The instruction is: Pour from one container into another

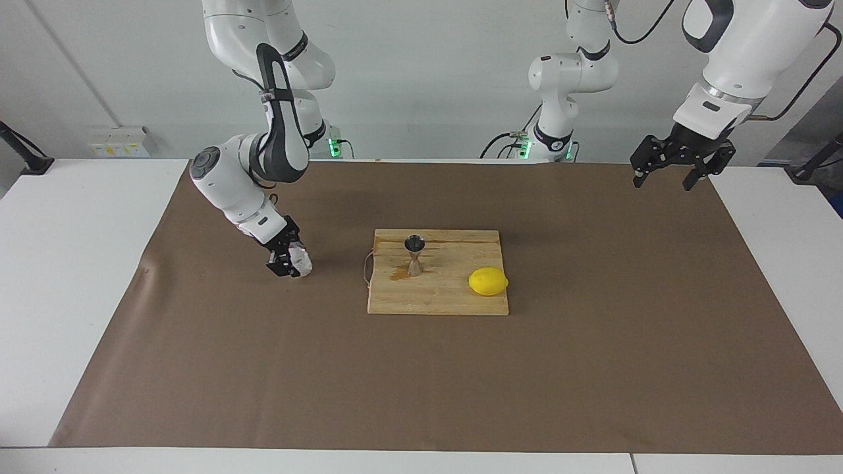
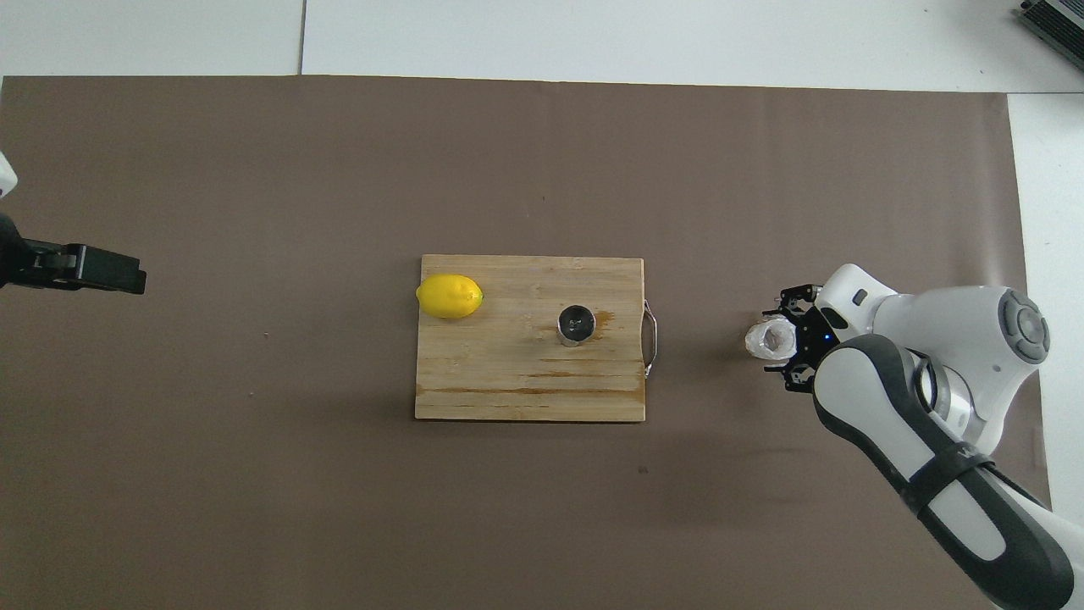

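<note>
The small clear glass cup (image 1: pixel 301 261) with a bumpy frosty wall is on the brown mat, toward the right arm's end of the table. My right gripper (image 1: pixel 288 258) is opening around it from the side, and the cup looks slightly tilted. In the overhead view the cup (image 2: pixel 771 339) sits between the right gripper's (image 2: pixel 792 341) fingers. The steel hourglass jigger (image 1: pixel 414 255) stands upright on the wooden cutting board (image 1: pixel 448 296); it also shows in the overhead view (image 2: pixel 576 324). My left gripper (image 1: pixel 663 179) is open and empty, raised over its end of the mat, waiting.
A yellow lemon (image 1: pixel 488 282) lies on the board beside the jigger, toward the left arm's end. A wet stain (image 1: pixel 398 274) marks the board by the jigger's foot. The board has a metal handle (image 2: pixel 650 337) on the edge facing the cup.
</note>
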You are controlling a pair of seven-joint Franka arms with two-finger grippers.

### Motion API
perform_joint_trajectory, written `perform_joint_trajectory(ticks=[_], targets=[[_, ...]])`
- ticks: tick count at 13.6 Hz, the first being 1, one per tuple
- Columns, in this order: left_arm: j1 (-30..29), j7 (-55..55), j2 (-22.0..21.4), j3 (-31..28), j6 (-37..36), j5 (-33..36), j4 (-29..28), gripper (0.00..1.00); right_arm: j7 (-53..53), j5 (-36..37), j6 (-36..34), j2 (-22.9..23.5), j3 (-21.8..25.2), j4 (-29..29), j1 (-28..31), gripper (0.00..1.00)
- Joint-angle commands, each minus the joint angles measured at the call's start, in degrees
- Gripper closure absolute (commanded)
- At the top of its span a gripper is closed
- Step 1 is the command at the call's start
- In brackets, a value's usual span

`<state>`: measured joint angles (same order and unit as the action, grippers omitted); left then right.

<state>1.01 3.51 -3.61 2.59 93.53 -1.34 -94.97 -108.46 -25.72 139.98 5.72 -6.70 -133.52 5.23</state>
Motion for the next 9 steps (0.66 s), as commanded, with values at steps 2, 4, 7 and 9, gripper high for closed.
perform_joint_trajectory(ticks=[2,4,7,9], targets=[[-0.22,0.27,-0.96,-0.13,0.08,-0.33,-0.83,0.00,-1.32,-1.70,-0.49,-2.11,-0.25,-0.16,0.84,0.10],[-0.22,0.27,-0.96,-0.13,0.08,-0.33,-0.83,0.00,0.69,-1.44,-4.43,-4.04,-0.07,0.71,1.10,0.02],[-0.22,0.27,-0.96,-0.13,0.08,-0.33,-0.83,0.00,6.13,-0.30,-6.82,-7.11,0.11,1.51,1.10,0.00],[-0.22,0.27,-0.96,-0.13,0.08,-0.33,-0.83,0.00,11.83,3.29,-7.96,-9.57,0.11,2.21,1.10,0.00]])
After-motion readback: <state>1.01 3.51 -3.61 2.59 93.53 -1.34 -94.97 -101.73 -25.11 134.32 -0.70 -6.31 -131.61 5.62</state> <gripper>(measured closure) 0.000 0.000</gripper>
